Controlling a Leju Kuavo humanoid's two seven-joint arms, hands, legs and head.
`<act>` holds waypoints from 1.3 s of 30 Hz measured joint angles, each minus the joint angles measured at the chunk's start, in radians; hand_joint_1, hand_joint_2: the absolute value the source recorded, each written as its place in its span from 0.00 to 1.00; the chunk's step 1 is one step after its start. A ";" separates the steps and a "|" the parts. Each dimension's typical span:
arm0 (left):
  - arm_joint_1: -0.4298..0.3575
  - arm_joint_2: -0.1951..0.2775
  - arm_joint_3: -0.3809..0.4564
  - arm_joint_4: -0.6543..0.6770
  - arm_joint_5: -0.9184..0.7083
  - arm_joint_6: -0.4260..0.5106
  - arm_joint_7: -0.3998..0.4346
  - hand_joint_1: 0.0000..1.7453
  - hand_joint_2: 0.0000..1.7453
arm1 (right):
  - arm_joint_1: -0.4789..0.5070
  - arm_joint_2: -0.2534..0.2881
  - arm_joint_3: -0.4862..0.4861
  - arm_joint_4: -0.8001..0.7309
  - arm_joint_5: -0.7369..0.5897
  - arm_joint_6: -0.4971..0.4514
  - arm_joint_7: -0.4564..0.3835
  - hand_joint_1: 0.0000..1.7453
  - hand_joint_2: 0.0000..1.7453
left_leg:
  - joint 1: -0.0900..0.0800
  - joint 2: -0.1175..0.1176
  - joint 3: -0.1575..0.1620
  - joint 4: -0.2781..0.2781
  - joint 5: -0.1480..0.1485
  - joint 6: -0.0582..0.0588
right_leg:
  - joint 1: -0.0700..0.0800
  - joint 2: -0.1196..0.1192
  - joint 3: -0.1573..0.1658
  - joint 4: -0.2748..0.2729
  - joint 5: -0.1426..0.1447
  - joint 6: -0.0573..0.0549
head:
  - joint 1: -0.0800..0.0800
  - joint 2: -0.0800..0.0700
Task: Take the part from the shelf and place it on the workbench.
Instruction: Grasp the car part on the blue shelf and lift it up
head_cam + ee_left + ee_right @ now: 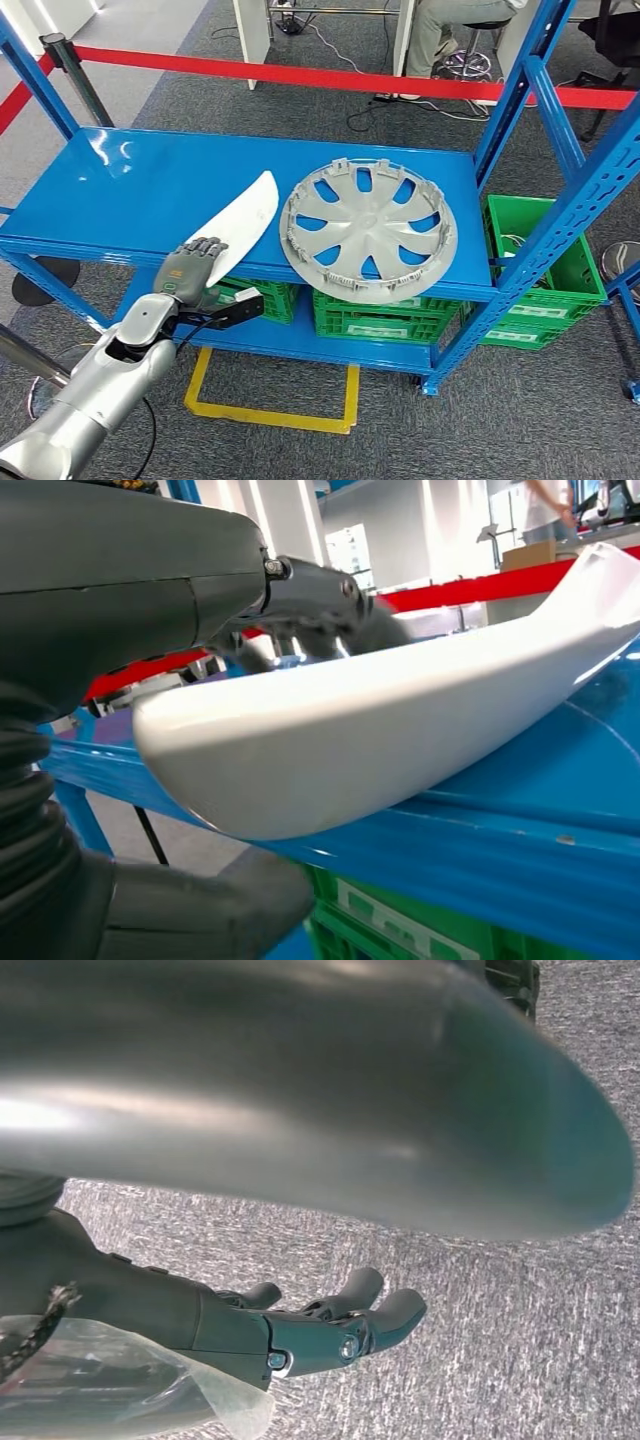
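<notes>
The white part [240, 224] lay on the blue shelf [121, 190], its near end overhanging the front edge, just beside the silver wheel cover [368, 230]. The left hand [189, 270] sat over that near end, fingers on top and thumb beneath; whether it gripped firmly I cannot tell. The pick-up seemed in hand; lifting clear would come next. The right hand [302, 1330] hung empty, fingers apart, above the floor. The desk was partly in frame.

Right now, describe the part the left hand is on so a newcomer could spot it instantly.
Find the blue shelf, top level. At its front edge, left of the round silver hubcap, lies a long white curved panel overhanging the edge, with the left hand over its near end. It is smooth, white and blade-shaped; the hubcap is round, grey and spoked.
</notes>
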 joint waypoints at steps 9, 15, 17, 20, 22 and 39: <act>-0.008 0.000 -0.006 0.010 -0.010 -0.004 0.007 0.95 1.00 | 0.000 0.004 0.000 0.006 -0.002 0.002 -0.002 0.00 0.00 | 0.000 0.000 0.000 0.000 0.000 0.000 | 0.000 0.000 0.000 0.000 0.000 0.000 | 0.000 0.000; -0.014 0.000 -0.006 0.011 -0.014 0.002 0.014 1.00 1.00 | 0.000 0.009 0.000 0.013 -0.004 0.005 -0.003 0.00 0.00 | 0.000 0.000 0.000 0.000 0.000 0.000 | 0.000 0.000 0.000 0.000 0.000 0.000 | 0.000 0.000; -0.016 0.000 -0.006 0.011 -0.014 0.007 0.016 1.00 1.00 | 0.000 0.010 0.000 0.017 -0.005 0.007 -0.004 0.00 0.00 | 0.000 0.000 0.000 0.000 0.000 0.000 | 0.000 0.000 0.000 0.000 0.000 0.000 | 0.000 0.000; -0.022 0.000 -0.004 0.011 -0.014 0.020 0.017 1.00 1.00 | 0.000 0.012 0.001 0.021 -0.009 0.010 -0.008 0.00 0.00 | 0.000 0.000 0.000 0.000 0.000 0.000 | 0.000 0.000 0.000 0.000 0.001 0.000 | 0.000 0.000; -0.027 0.000 -0.002 0.009 -0.016 0.034 0.015 1.00 1.00 | 0.000 0.015 0.000 0.023 -0.015 0.004 -0.014 0.00 0.00 | 0.000 0.000 0.000 0.000 0.001 0.000 | 0.000 0.000 0.000 0.000 0.001 0.000 | 0.000 0.000; -0.040 0.036 0.005 -0.144 -0.086 0.111 0.001 1.00 1.00 | 0.002 0.034 0.000 0.026 -0.025 -0.020 -0.027 0.00 0.00 | 0.000 0.000 0.000 0.000 0.001 0.000 | 0.000 0.000 0.000 0.000 0.001 0.000 | 0.000 0.000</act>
